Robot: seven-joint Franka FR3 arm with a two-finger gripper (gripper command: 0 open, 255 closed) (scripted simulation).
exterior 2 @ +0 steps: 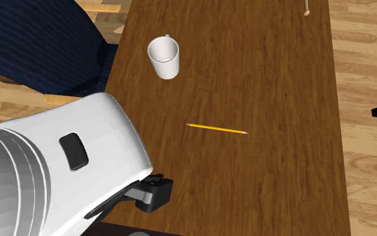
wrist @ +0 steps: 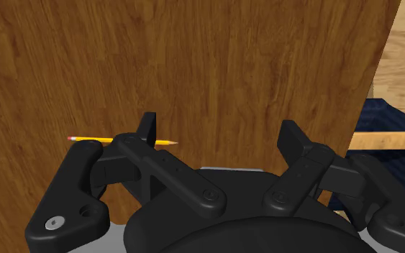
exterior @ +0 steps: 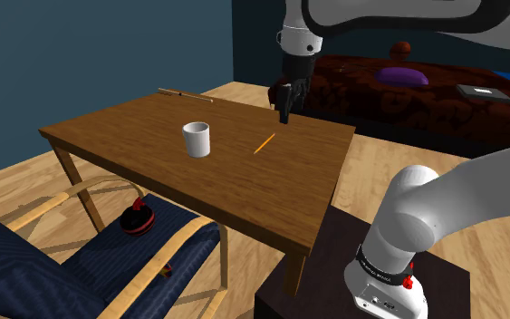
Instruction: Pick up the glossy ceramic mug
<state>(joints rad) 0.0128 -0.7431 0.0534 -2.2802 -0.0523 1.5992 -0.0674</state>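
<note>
The gripper (wrist: 219, 129) is spread wide above the worktop (wrist: 193, 57), clasping nothing; in the shoulder view the white mug (exterior: 197, 139) stands at its 8 o'clock, well apart.

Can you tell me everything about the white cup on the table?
The mug is plain white, round, open on top and empty inside. A small handle pokes out on one side. It stands upright on the brown wooden table, toward the side by the blue chair. Only the table touches it.

Dim, even light, soft faint shadows
</note>
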